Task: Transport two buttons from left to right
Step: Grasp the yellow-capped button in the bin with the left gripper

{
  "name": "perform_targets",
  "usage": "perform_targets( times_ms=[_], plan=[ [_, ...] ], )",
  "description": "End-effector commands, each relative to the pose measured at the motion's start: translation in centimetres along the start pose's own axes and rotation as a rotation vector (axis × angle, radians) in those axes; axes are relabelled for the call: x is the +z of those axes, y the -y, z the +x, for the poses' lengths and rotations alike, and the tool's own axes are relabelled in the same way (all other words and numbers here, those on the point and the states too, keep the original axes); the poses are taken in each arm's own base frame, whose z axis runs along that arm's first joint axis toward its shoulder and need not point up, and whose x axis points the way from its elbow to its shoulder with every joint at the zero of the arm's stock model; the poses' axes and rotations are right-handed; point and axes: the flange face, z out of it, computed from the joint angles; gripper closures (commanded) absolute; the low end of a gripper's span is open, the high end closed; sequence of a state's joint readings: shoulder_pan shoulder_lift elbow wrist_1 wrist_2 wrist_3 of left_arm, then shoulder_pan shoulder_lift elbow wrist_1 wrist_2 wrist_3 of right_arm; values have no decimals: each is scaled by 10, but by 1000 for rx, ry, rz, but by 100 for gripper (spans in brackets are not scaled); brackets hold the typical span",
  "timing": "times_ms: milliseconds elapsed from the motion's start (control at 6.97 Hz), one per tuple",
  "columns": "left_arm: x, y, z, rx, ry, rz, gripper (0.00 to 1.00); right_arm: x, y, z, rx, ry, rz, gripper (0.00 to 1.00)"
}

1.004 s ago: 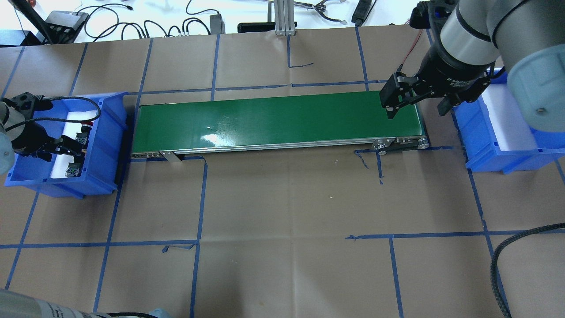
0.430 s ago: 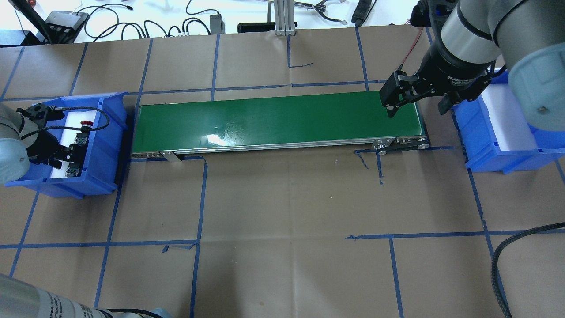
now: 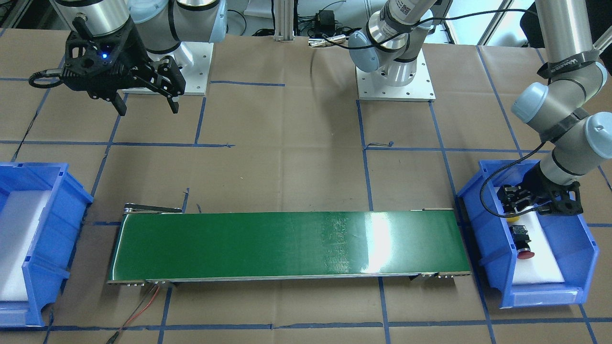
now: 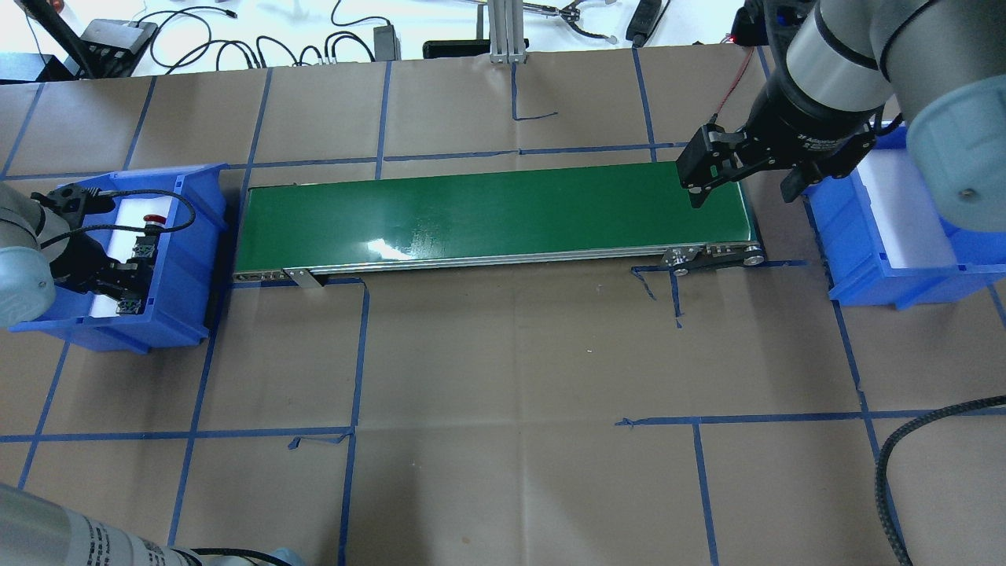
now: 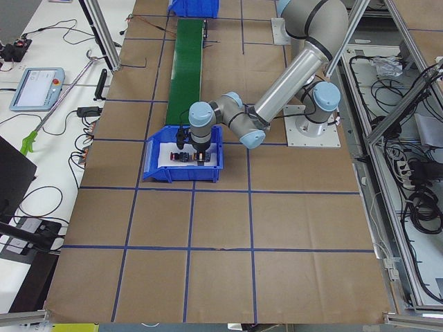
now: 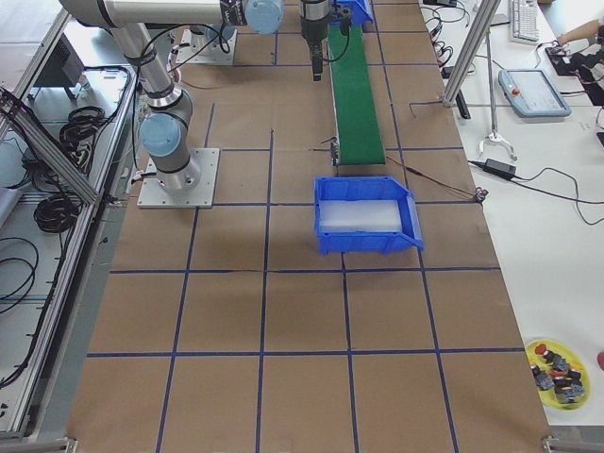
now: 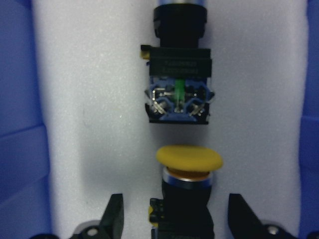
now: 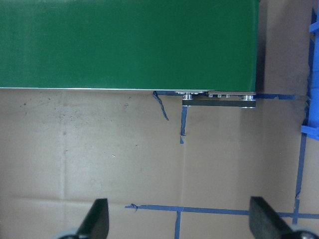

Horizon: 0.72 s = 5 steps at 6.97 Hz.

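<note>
My left gripper (image 7: 175, 201) is down inside the blue bin (image 4: 185, 259) that sits just off the left end of the green belt (image 4: 495, 212). Its 2 fingers (image 7: 113, 219) are spread apart, 1 on each side of the black body of the yellow button (image 7: 189, 158). The wrist view shows a gap on both sides, so I am pinching nothing.

Both buttons lie on their sides on the white pad (image 7: 75, 124) in that bin. They are lined up crosswise to the belt's length. The yellow button is the 1 nearer my base. The red button (image 3: 522, 242) is farther out, and its terminal end points at the yellow cap. The 2 are close but apart.

My right gripper (image 4: 743, 195) hangs in the air above the table beside the right end of the belt. Its fingers are spread wide and it holds nothing. Both fingers are over the bare table, 1 of them toward the second blue bin (image 4: 864, 271), which stands just past the belt's end. That bin also has a white pad inside. The belt lies on a table (image 4: 503, 377) covered in brown paper marked with blue tape lines.
</note>
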<state>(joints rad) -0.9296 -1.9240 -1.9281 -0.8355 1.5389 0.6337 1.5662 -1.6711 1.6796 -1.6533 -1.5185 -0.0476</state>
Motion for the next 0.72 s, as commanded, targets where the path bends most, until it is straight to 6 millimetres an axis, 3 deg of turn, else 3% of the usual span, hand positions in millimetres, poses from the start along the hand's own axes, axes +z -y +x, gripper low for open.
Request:
perform_targets(
  times_ms=[0,143,574],
  plan=[
    [-12,4,-1,-9,13,21,88,0,0,0,2,1,1,0],
    [-35,11,2,3,31,52,92,-1,0,0,0,-2,1,0],
    [-138,30,-7,7,16,24,92,-2,-1,0,-2,-3,4,0]
  ],
)
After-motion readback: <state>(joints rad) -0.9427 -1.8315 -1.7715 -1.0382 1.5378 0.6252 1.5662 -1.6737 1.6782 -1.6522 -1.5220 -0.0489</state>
